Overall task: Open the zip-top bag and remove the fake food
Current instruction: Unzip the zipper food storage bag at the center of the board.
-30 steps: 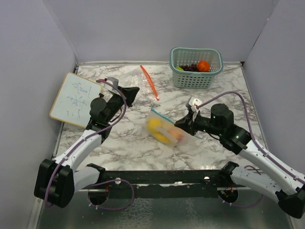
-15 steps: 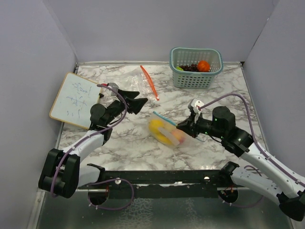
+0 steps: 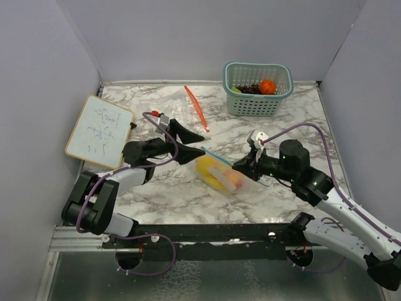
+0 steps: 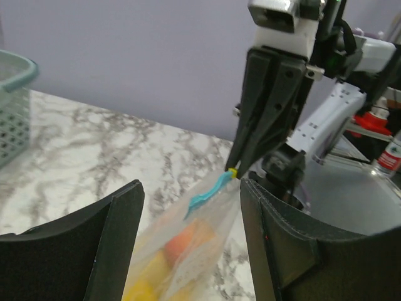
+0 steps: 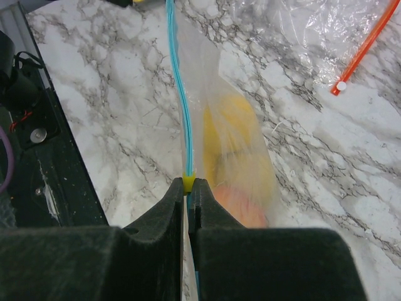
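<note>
Since a second ago my left pincer (image 3: pixel 202 144) has swung in and spread wide. Its jaws now flank the zip-top bag (image 3: pixel 225 164) lifted mid-table, with the fake food (image 3: pixel 210 172) still inside. I judge this the opening step: next it must close on one lip. My right pincer (image 3: pixel 236 165) pinches the teal zip (image 5: pixel 182 106) partway along.

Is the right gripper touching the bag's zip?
Touching. The right wrist view shows the right gripper pinched shut on the teal zip of the bag, with no gap between them.
</note>
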You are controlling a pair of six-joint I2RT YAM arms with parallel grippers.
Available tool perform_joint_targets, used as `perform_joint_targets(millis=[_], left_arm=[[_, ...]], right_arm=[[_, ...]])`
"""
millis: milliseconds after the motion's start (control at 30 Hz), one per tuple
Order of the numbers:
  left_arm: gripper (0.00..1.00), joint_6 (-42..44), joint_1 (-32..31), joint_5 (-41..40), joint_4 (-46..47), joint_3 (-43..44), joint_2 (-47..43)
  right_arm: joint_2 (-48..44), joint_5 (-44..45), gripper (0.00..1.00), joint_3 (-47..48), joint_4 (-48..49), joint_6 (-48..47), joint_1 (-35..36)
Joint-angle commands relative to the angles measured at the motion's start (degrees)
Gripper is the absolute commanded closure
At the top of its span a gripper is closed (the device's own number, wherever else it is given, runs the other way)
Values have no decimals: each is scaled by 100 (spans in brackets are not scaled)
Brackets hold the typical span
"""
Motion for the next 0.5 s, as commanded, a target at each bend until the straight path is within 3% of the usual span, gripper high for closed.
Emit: perform_joint_targets(millis=[0, 233, 333, 467], left_arm=[[34, -213, -343, 705, 1459, 128, 169], [34, -177, -448, 714, 1449, 352, 435], [37, -164, -606, 723, 1445, 454, 629], [50, -117, -758, 723, 1448, 516, 813]], right_arm=[[-62, -78, 98, 256, -95, -33, -13], [-52, -220, 98, 283, -60, -10, -17], [-30, -223, 98, 287, -51, -7, -13], [-59, -177, 98, 324, -82, -14, -13]])
